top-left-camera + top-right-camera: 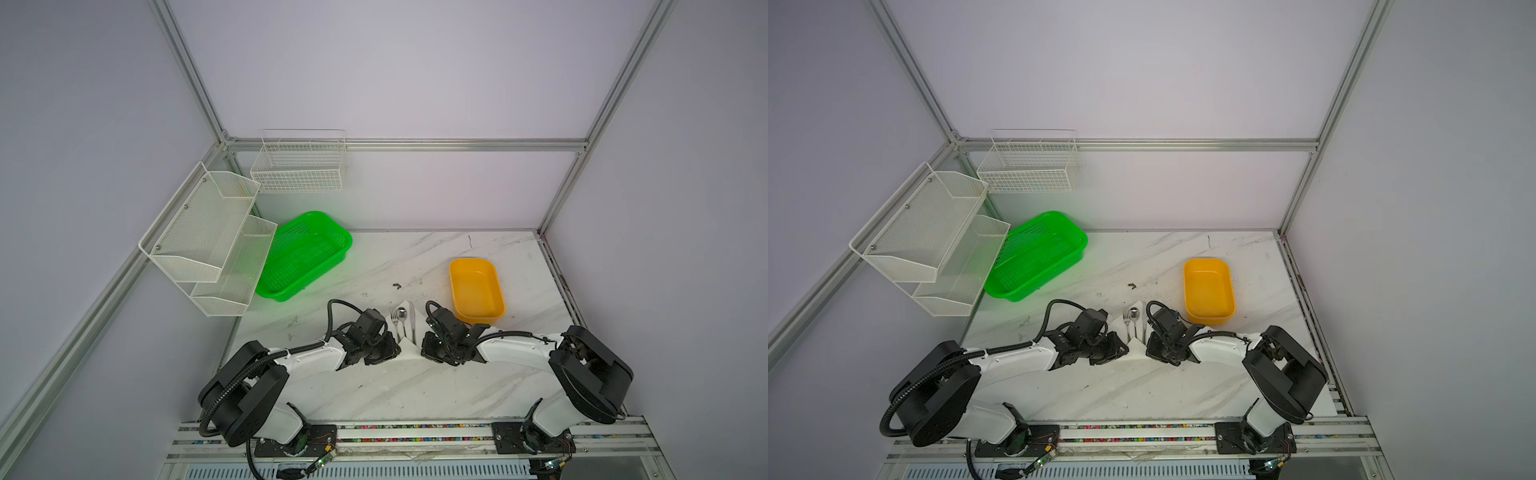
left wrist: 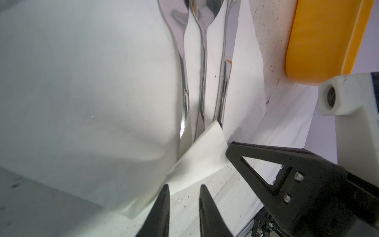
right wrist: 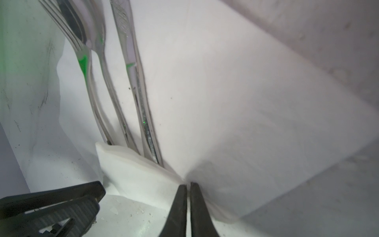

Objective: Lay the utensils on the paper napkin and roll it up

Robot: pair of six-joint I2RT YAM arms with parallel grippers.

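Note:
The paper napkin [image 1: 409, 353] [image 1: 1139, 352] lies between my two grippers near the middle of the table. On it the utensils lie side by side, a fork [image 1: 395, 318], a spoon [image 1: 402, 313] and a knife [image 1: 412, 320], with their handles toward the arms. The napkin's near corner [image 3: 133, 170] is folded up over the handle ends. My right gripper [image 3: 188, 183] is shut on the napkin's raised fold. A narrow gap separates the jaws of my left gripper [image 2: 184, 186]; they hold nothing, and one fingertip [image 2: 166, 190] is beside the napkin's lifted edge.
A yellow tub [image 1: 476, 291] stands just behind the right gripper [image 1: 424, 347]. A green basket [image 1: 305, 255] sits at the back left, beside white mesh shelves [image 1: 208, 237] and a wire basket [image 1: 299, 166] on the walls. Marbled tabletop [image 1: 395, 386] lies in front of both grippers.

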